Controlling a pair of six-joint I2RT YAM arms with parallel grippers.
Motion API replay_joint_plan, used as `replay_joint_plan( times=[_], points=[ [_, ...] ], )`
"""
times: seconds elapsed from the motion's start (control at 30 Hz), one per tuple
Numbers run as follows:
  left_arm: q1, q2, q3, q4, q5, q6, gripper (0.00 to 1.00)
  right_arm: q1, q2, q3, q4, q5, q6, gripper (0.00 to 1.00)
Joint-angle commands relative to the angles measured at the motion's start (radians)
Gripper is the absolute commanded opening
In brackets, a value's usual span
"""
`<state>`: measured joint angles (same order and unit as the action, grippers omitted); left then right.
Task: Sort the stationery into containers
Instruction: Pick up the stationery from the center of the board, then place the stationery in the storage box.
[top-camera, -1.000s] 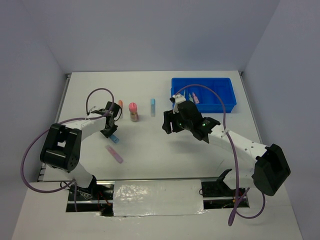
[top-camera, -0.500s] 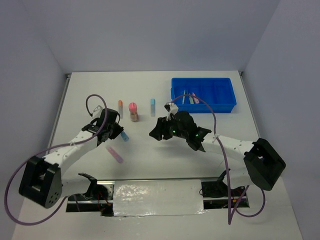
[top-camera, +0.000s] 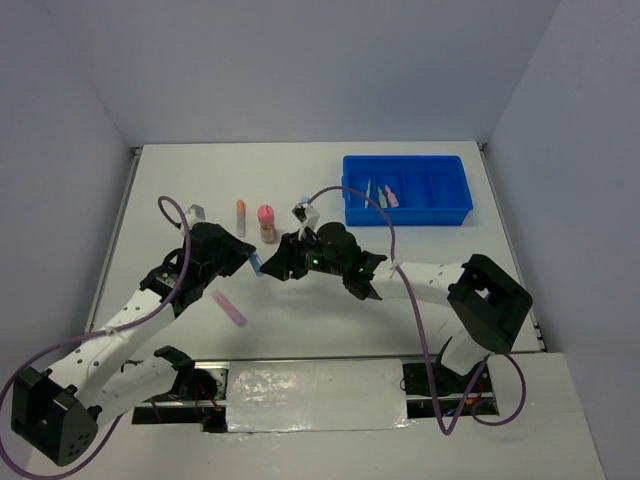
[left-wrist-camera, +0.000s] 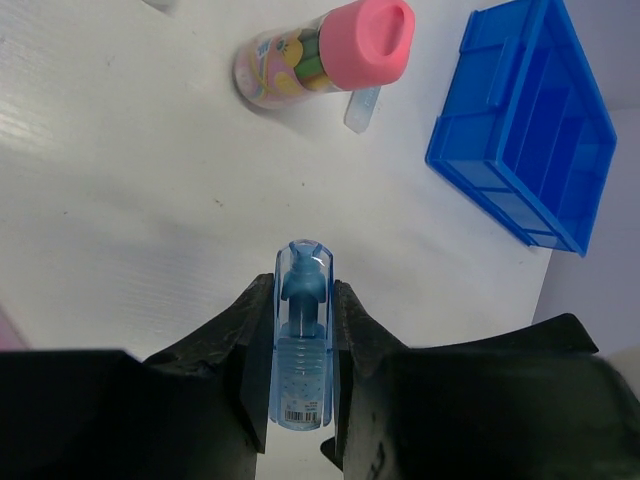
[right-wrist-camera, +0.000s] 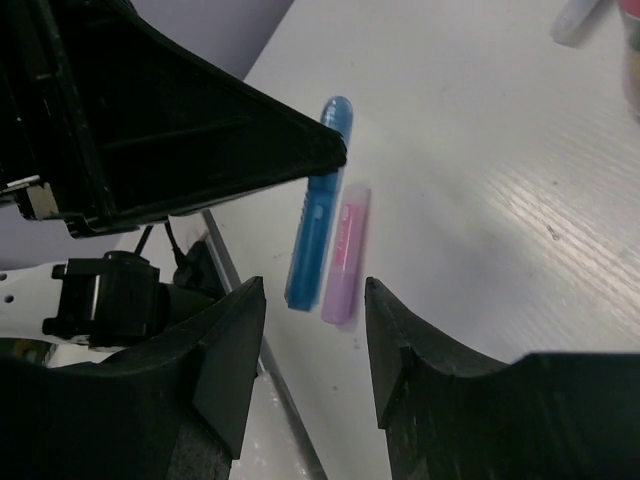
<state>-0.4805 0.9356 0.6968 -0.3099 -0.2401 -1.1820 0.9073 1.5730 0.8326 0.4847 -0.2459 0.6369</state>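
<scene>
status, sort about half done at best.

- done: a few slim items (top-camera: 383, 195) are seen lying in the blue tray (top-camera: 440, 214) at the far right of the bench (top-camera: 170, 180). at least three are made out; the exact count and which compartments they occupy cannot be told from above.
- in hand: the blue highlighter (left-wrist-camera: 302, 370) is clamped between the fingers of the left end effector (left-wrist-camera: 302, 292), lengthwise, cap end pointing forward, held off the bench near its middle and well apart from the tray.
- the right end effector (right-wrist-camera: 312, 300) is spread wide and carries nothing. it is faced toward the held blue highlighter at close range, not touching. a pass from left to right is judged to be the step in hand, since the tray lies on the right arm's side.
- left on the bench: purple highlighter (top-camera: 229, 308) lying flat below the held one; orange-capped highlighter (top-camera: 241, 214) and pink-capped tube (top-camera: 266, 222) just beside each other further back; pale blue highlighter (left-wrist-camera: 362, 108) just behind the tube, hidden by the right arm in the overhead view.
- so at least five pieces are counted outside the tray, one of them gripped. no yellow stick or dark pen is made out anywhere.
</scene>
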Motion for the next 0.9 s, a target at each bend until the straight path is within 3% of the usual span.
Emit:
replay_joint_plan(
  times=[0.0,0.13,0.33,0.4,0.43,0.47,0.53,0.57,0.6,0.63,0.73,0.87],
  points=[
    [-0.007,-0.024,-0.008,0.029,0.031,0.001,0.00,0.015,0.033,0.066,0.074,-0.020,0.009,0.52],
    [-0.007,-0.034,-0.014,0.032,0.044,0.002,0.00,0.022,0.065,0.098,0.063,-0.024,0.014,0.51],
    [-0.009,-0.050,-0.011,0.048,0.070,-0.001,0.00,0.036,0.125,0.154,0.008,-0.029,0.010,0.39],
    [-0.009,-0.060,-0.010,0.051,0.074,0.004,0.05,0.035,0.128,0.155,0.002,-0.027,0.006,0.31],
    [-0.009,-0.063,-0.008,0.052,0.076,0.004,0.08,0.036,0.127,0.152,0.002,-0.023,0.003,0.22],
    [-0.009,-0.067,-0.008,0.054,0.076,0.005,0.12,0.038,0.116,0.151,-0.006,-0.017,-0.002,0.16],
    [-0.009,-0.073,-0.010,0.058,0.073,0.015,0.44,0.036,0.104,0.143,-0.017,-0.006,-0.005,0.00],
    [-0.009,-0.078,-0.005,0.046,0.058,0.015,0.64,0.033,0.087,0.138,-0.018,-0.003,-0.009,0.00],
    [-0.009,-0.077,0.001,0.035,0.048,0.016,0.92,0.028,0.078,0.132,-0.021,0.002,-0.013,0.00],
    [-0.007,-0.078,0.027,0.022,0.032,0.021,0.98,0.024,0.070,0.119,-0.032,0.003,-0.019,0.00],
    [-0.007,-0.054,0.142,-0.082,-0.065,0.070,0.99,-0.040,0.029,0.073,-0.070,0.022,-0.055,0.00],
    [-0.004,-0.046,0.297,-0.285,-0.214,0.154,0.99,-0.279,-0.074,-0.021,-0.138,0.059,-0.130,0.00]
  ],
)
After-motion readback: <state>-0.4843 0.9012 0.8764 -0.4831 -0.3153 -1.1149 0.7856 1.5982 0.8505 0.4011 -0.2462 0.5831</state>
